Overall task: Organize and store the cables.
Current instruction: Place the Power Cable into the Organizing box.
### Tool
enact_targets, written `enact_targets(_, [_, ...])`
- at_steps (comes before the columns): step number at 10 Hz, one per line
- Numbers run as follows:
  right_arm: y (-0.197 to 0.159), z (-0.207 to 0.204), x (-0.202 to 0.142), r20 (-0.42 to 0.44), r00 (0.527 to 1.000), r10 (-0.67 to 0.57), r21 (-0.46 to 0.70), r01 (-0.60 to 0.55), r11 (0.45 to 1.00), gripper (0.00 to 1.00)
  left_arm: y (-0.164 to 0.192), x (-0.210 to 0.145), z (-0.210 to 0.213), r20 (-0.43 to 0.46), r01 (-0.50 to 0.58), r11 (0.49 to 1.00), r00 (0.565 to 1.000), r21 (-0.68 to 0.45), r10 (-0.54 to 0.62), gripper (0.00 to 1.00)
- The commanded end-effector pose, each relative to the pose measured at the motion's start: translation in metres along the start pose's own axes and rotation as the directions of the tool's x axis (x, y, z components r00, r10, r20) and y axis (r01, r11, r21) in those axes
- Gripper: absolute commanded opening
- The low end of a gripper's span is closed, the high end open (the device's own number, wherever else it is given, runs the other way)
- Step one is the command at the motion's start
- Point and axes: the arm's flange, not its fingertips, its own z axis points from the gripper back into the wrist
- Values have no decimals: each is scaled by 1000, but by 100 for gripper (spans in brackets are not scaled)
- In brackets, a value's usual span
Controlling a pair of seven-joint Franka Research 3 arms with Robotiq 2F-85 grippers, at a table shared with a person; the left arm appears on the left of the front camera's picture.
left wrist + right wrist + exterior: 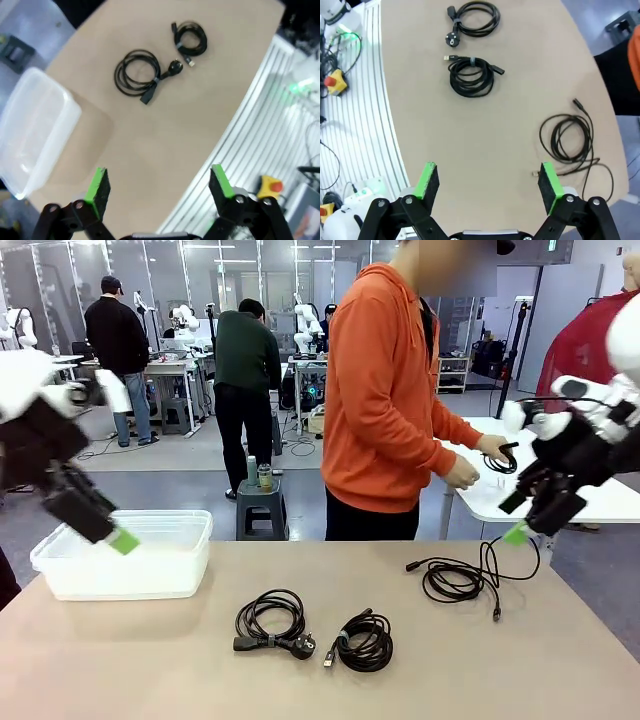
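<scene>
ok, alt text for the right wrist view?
The open right pincer hovers above a tan table holding three black coiled cables: a loose cable nearest the pincer, a tight bundle mid-table, a power cord farthest.

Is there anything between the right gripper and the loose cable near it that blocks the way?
Nothing visible does. The right gripper hangs open over the right side of the table, and the loose cable lies uncovered just below it.

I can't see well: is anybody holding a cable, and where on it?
The left gripper and right gripper are open, empty. The person's hand holds a small cable by its coil.
</scene>
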Motion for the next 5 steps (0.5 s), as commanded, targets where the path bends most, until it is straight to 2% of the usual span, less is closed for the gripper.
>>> enact_targets(1, [6, 18, -28, -6, 1000, -10, -5, 10, 1000, 100, 21, 54, -30, -49, 167, 986, 985, 8, -167, 100])
enact_targets(3, [8, 22, -49, 14, 999, -33, 5, 33, 999, 100, 14, 89, -76, -130, 304, 953, 945, 0, -302, 100])
enact_targets(4, [4, 22, -27, 13, 999, -34, -12, 34, 999, 100, 4, 101, -96, -139, 351, 936, 926, -37, -352, 100])
enact_targets(5, [4, 22, -27, 13, 999, -34, -12, 34, 999, 100, -3, 108, -122, -152, 378, 924, 911, -60, -383, 100])
